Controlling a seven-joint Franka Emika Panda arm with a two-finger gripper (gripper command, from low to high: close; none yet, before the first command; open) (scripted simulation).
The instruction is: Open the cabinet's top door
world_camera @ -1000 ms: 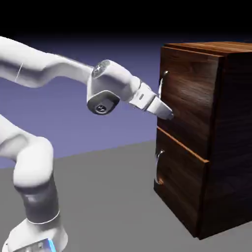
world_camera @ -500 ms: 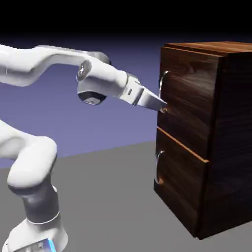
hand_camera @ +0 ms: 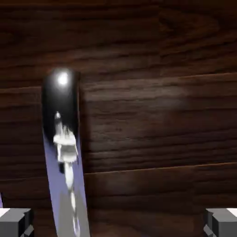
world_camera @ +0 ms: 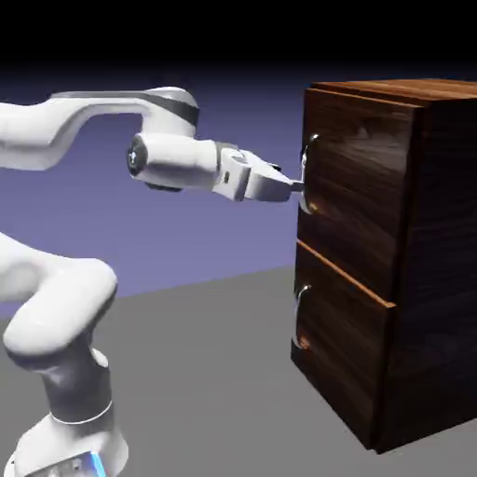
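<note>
- Cabinet [world_camera: 391, 252] stands at the surface's right edge; top door [world_camera: 349, 191] shut
- End effector [world_camera: 296, 185] spread wide, empty, level at the handle [hand_camera: 62, 139]
- Step: reaching; next, centre on handle, close, pull

Arm extended level, end effector [world_camera: 296, 185] open.

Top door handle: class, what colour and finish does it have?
Shiny silver metal top door handle, mirror-like against the dark wood-grain top door; clearest in the hand view.
</note>
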